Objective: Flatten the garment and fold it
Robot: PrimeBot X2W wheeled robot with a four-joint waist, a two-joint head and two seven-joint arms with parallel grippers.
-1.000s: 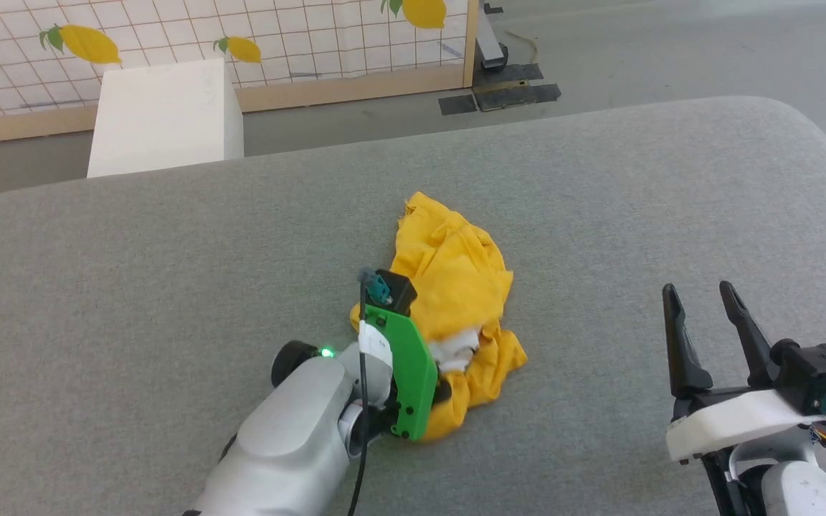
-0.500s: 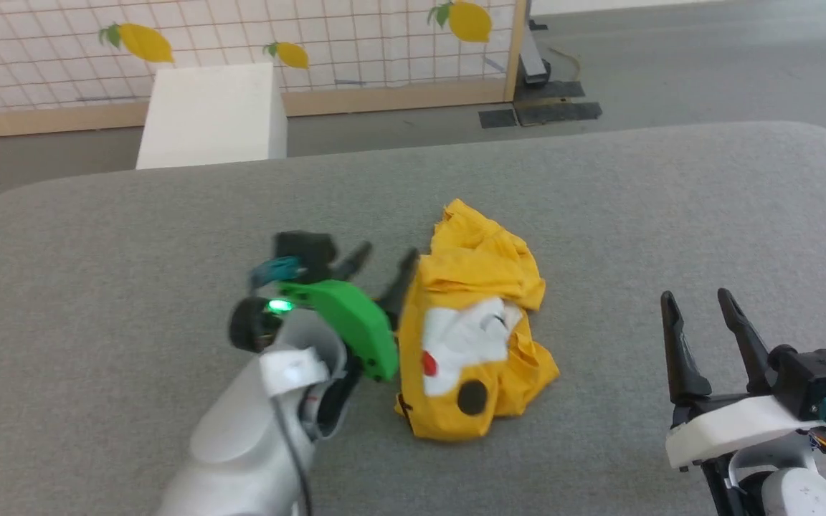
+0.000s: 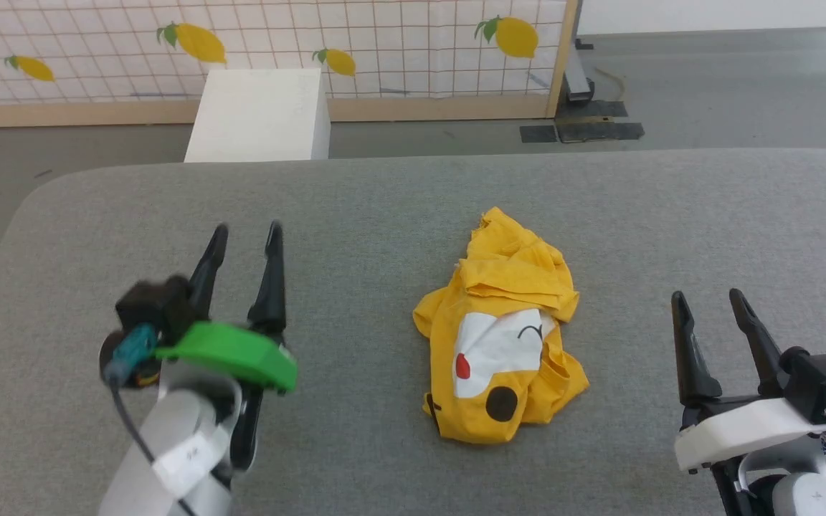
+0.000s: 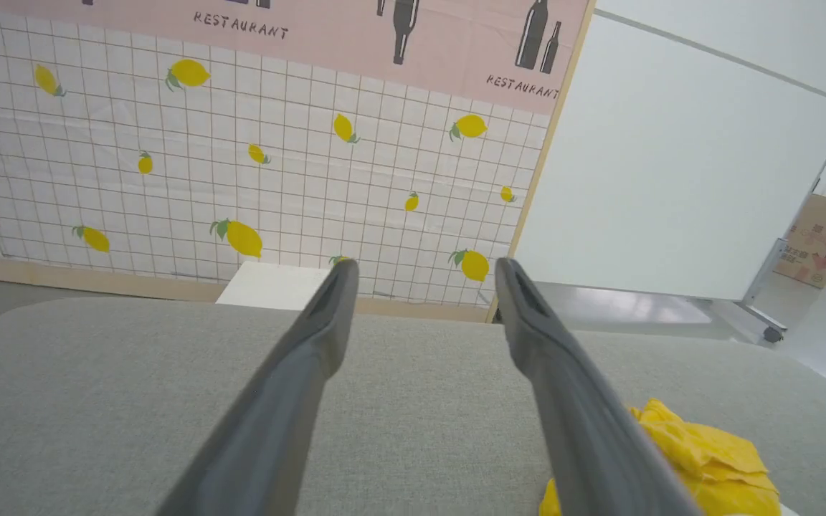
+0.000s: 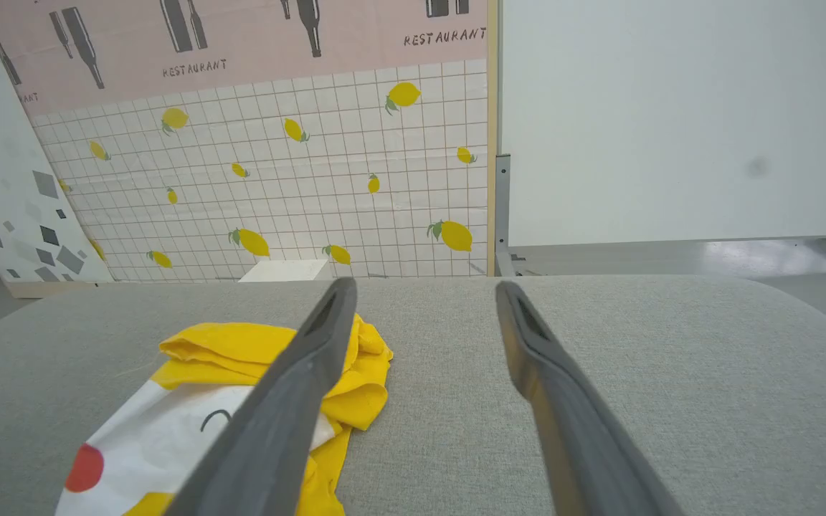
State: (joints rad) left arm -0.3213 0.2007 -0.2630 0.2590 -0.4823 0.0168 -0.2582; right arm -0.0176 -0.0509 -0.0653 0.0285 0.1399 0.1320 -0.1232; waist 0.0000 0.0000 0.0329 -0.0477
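Two grippers spread wide, empty: my left gripper (image 3: 247,228) and right gripper (image 3: 707,294) flank the T-shirt (image 3: 510,283) on grey table (image 3: 384,201); pink banner (image 4: 355,29) behind reads RESTAURANT.

The garment (image 3: 502,337), lying right of the left gripper (image 3: 248,228), is showing soft, matt, crumpled cloth with a smoother white print. The table (image 3: 384,208) under that gripper is showing rough grey woven fabric. Its fingers (image 4: 291,401) are looking like matt dark plastic, and its green mount (image 3: 234,355) is shining slightly.

Mock-up lab set: lemon-print tile backdrop (image 3: 399,50), RESTAURANT poster (image 5: 241,43), wheeled white partition (image 4: 671,179), grey padded table (image 3: 384,193).
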